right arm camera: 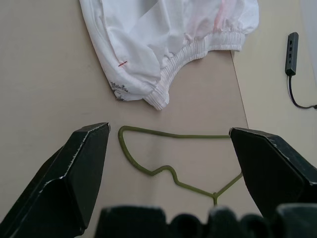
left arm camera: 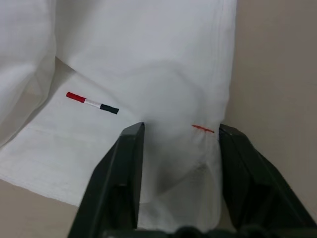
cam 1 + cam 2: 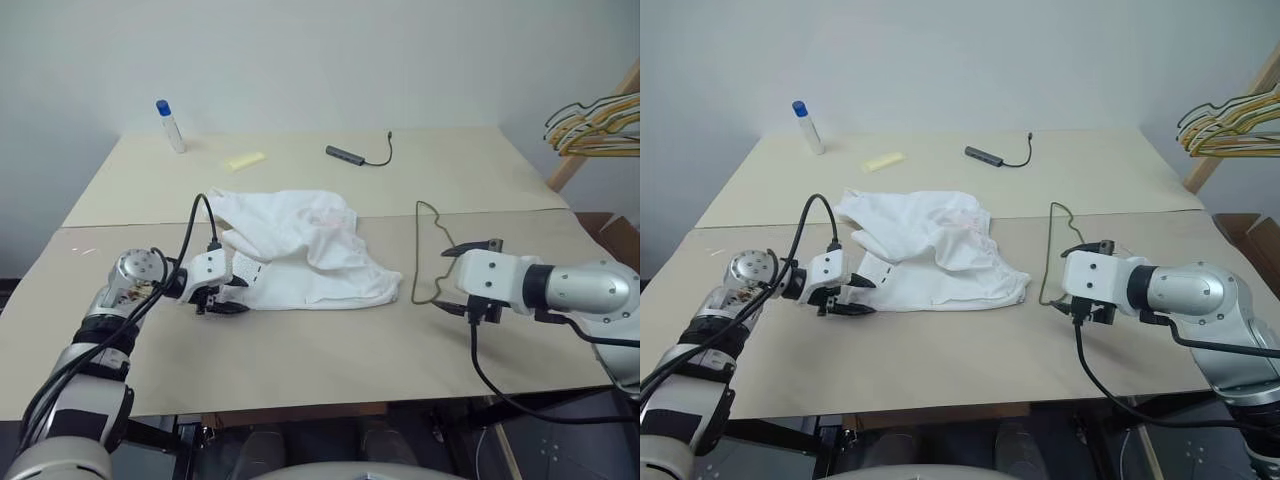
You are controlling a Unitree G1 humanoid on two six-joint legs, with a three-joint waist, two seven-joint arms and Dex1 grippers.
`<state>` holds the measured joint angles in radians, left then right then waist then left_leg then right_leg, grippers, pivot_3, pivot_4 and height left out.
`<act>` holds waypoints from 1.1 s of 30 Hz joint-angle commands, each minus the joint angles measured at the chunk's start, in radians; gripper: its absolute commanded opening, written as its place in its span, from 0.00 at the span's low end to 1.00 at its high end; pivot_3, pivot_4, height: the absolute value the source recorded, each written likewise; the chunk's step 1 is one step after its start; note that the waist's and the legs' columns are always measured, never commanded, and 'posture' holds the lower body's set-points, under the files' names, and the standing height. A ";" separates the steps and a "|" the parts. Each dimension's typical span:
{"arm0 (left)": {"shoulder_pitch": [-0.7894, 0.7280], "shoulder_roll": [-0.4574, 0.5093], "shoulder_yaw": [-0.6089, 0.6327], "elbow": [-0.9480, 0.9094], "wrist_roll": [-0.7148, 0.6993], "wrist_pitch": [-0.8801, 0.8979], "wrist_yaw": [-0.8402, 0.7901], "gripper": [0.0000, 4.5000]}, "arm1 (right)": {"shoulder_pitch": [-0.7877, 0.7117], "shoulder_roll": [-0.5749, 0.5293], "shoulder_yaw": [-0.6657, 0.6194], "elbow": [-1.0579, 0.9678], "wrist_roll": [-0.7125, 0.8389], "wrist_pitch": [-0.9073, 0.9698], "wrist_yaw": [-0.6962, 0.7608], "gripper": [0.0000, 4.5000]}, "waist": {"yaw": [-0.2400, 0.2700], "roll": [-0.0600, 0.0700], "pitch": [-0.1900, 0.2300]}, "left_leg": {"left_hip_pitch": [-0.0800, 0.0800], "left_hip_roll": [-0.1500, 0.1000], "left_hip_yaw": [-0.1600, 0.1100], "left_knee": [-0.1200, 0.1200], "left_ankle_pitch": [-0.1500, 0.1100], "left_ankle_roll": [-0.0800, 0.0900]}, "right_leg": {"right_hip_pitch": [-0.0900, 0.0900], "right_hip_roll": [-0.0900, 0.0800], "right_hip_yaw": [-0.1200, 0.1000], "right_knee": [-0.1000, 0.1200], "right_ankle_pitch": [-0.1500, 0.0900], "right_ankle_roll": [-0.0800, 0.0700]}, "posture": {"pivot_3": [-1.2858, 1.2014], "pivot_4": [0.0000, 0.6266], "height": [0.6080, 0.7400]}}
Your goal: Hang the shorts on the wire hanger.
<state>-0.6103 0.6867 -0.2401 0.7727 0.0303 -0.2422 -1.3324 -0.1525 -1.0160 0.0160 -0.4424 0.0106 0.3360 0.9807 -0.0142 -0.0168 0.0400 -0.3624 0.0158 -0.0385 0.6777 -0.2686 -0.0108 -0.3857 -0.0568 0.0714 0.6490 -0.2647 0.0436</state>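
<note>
Shorts and wire hanger on the worktop [image 3: 300, 380].
White shorts [image 3: 300, 255] lie crumpled at centre; left gripper [image 2: 178, 144] straddles their hem, half-closed. Olive wire hanger [image 3: 428, 250] lies flat just right of them, beneath the wide-open, empty right gripper [image 1: 168, 148].

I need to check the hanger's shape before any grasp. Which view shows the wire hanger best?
The right wrist view: the wire hanger lies close between the open right jaws, its bends plain. Both eye views show it as a thin line beside the shorts. The left wrist view shows cloth.
</note>
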 commanded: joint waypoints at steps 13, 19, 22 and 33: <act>0.080 0.069 0.064 -0.223 -0.014 0.060 0.033 0.01 | -0.084 0.087 0.117 0.177 -0.124 -0.232 -0.079 1.00 | -0.002 0.000 -0.001 | -0.004 0.000 0.000 0.000 0.000 0.000 | -0.004 0.000 0.000 0.000 0.001 -0.001 | 0.51 0.00 1.00; 0.178 0.163 0.120 -0.424 -0.066 0.137 0.015 0.01 | -0.106 0.146 0.220 0.230 -0.235 -0.432 -0.128 1.00 | -0.006 0.000 -0.001 | -0.004 0.000 0.000 0.000 0.000 0.000 | -0.004 0.000 0.000 0.000 0.001 -0.001 | 0.52 0.00 1.00; 0.238 0.220 0.167 -0.529 -0.111 0.188 0.004 0.01 | -0.125 0.174 0.268 0.255 -0.293 -0.508 -0.141 1.00 | -0.009 0.000 -0.001 | -0.004 0.001 0.000 0.000 0.000 0.000 | -0.004 0.000 0.000 0.001 0.001 -0.001 | 0.52 0.00 1.00; 0.431 0.347 0.323 -0.761 -0.189 0.301 0.051 0.01 | -0.238 0.286 0.379 0.530 -0.416 -0.724 -0.222 1.00 | 0.001 -0.001 0.000 | -0.002 0.001 0.000 0.000 0.000 0.000 | -0.003 0.000 0.000 0.001 0.001 -0.002 | 0.55 0.00 1.00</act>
<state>-0.1796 1.0162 0.0423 0.0600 -0.1292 0.0432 -1.2953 -0.3720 -0.7453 0.3935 0.0873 -0.4442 -0.3687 0.7451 -0.0131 -0.0179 0.0398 -0.3643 0.0164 -0.0386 0.6772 -0.2687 -0.0107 -0.3882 -0.0572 0.0718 0.6495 -0.2639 0.0420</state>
